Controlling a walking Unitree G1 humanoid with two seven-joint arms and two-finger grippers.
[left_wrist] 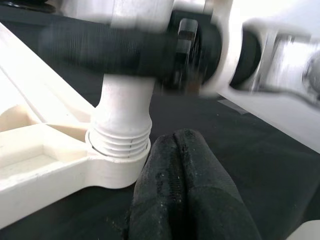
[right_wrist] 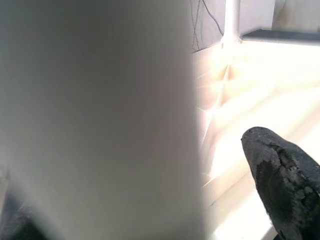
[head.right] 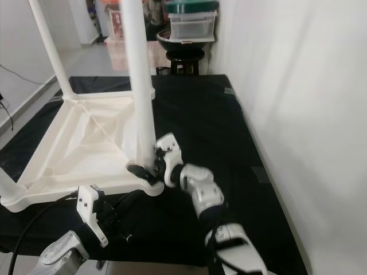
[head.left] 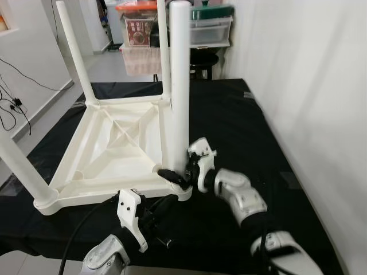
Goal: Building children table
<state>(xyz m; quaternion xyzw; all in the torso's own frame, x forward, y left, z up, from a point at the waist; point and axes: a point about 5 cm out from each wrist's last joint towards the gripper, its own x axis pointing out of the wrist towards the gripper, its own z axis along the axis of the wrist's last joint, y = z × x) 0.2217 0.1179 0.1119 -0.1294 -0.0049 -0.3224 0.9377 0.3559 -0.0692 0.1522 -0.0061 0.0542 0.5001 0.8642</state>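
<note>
A white plastic children's table (head.left: 109, 154) lies upside down on a black cloth (head.left: 229, 120), with its legs pointing up. The near right leg (head.left: 180, 86) stands in its corner socket, and screw threads (left_wrist: 122, 137) show just above the socket. My right gripper (head.left: 175, 175) is open around this leg close to its base; one finger (left_wrist: 110, 50) crosses in front of it and the other finger (right_wrist: 280, 185) lies beside it. My left gripper (head.left: 165, 205) is above the cloth just in front of that corner, its fingers (left_wrist: 185, 190) pressed together and holding nothing.
Other legs stand at the far left (head.left: 74, 51), far right (head.left: 163, 51) and near left (head.left: 23, 172) corners. Stacked storage boxes (head.left: 140, 34) and a dark stool (head.left: 203, 60) are behind the cloth. A white wall (head.left: 309, 86) runs along the right. Cables (head.left: 14, 109) lie on the floor at left.
</note>
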